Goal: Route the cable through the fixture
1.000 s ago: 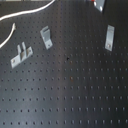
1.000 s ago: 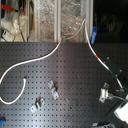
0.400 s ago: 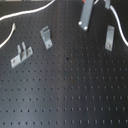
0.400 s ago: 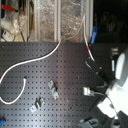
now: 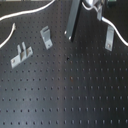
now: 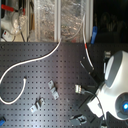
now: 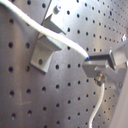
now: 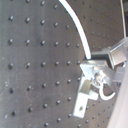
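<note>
white cord: long thin flexible cable (image 7: 60, 39) crossing just over grey metal bracket (image 7: 46, 50)
gripper (image 7: 102, 67): jaws clamped on cable
counter (image 5: 65, 95): black perforated board

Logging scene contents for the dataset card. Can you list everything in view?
cable: 1, white, curving over the board's far part and up past its edge in the second exterior view; it lies over a bracket in the first wrist view.
brackets: 3 seen in the first exterior view, grey metal, two toward the first exterior view's left, one at the first exterior view's right.
perforated board: 1, black, under everything.
clear plastic bins: several, behind the board in the second exterior view.
robot arm: 1, white, at the second exterior view's right.
gripper: 1, its jaws closed on the cable in the first wrist view.
</note>
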{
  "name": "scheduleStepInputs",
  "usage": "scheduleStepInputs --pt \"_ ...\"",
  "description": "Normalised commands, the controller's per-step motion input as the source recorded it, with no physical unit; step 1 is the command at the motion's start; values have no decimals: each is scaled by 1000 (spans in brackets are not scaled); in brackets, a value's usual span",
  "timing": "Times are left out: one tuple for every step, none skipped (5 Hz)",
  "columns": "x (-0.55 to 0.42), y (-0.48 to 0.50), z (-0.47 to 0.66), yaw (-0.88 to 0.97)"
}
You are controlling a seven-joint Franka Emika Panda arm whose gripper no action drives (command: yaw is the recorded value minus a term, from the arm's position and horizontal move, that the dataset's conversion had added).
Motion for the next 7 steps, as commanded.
scheduleStepInputs --pt "57 52 -1 0" --pt "188 -156 186 -49" --pt "111 -121 214 0" --pt "-98 11 316 0" --pt "-231 257 337 -214" --pt "-243 248 4 -288" --pt "-171 153 64 -114"
